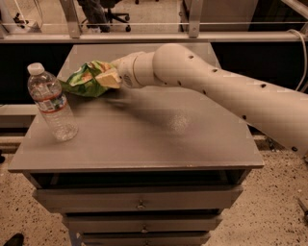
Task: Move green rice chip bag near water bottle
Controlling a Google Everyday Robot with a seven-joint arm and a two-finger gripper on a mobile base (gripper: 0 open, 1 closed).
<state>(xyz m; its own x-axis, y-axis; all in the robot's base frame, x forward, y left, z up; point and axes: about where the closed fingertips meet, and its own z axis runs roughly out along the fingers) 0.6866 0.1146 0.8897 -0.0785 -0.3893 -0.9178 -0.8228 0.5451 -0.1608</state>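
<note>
The green rice chip bag (pixel 85 79) is crinkled and shiny. It sits at the far left of the grey cabinet top (pixel 173 144), let go at its right end. My gripper (pixel 109 77) is at the end of the white arm that reaches in from the right, and it is opening at the bag. The water bottle (pixel 51 103) stands upright at the left edge of the top, clear with a white cap and a label band. The bag's left tip is close to the bottle's shoulder, just behind and to the right of it.
The cabinet has drawers (pixel 139 198) below its front edge. A metal rail (pixel 144 37) runs behind it, with an office chair (pixel 108 14) beyond. The white arm (pixel 231 91) crosses the right half of the top.
</note>
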